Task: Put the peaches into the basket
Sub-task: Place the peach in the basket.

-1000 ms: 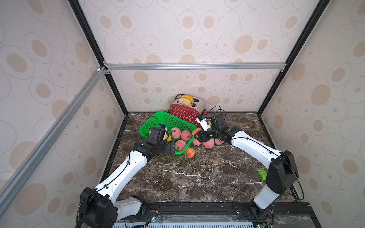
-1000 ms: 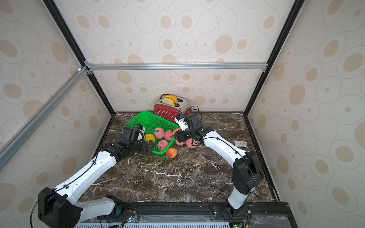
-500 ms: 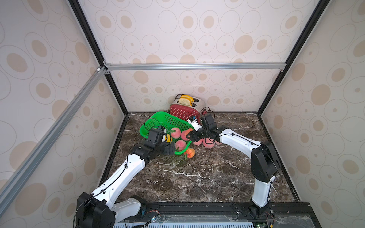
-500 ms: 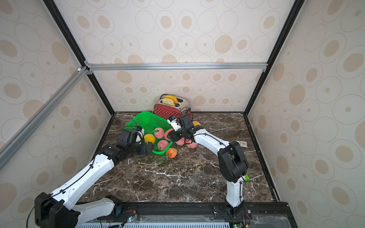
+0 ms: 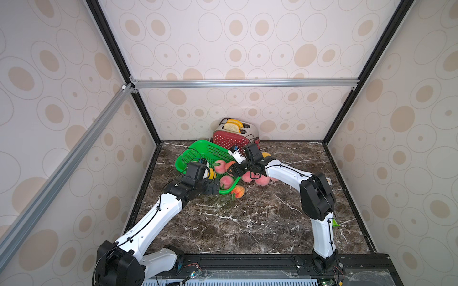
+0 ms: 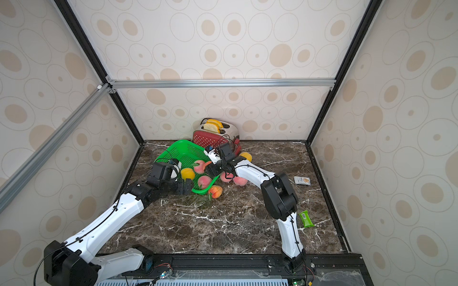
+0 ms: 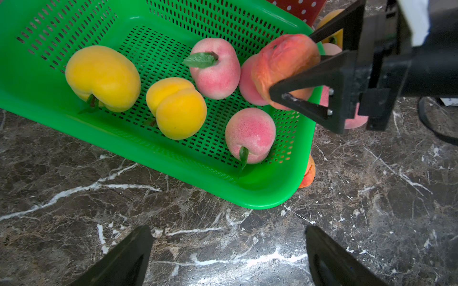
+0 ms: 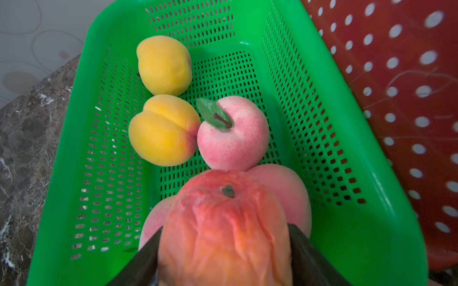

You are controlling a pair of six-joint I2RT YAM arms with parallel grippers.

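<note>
- So, my right gripper (image 7: pixel 297 66) is clamped on a wrinkly orange-red peach (image 8: pixel 223 222), holding it over one end of the basket (image 7: pixel 223 188).
- And my left gripper (image 7: pixel 228 230) is spread wide with nothing in it, hanging over the table (image 7: pixel 74 222) just beside the basket.
- I count two yellow peaches (image 7: pixel 102 78) and three pink peaches (image 7: pixel 250 135) inside; other peaches (image 5: pixel 262 180) lie on the table beside it.

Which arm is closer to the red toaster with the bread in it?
Right. The right arm reaches just in front of the toaster, its jaws holding a peach over the basket. The left arm sits on the basket's near side, farther off.
</note>
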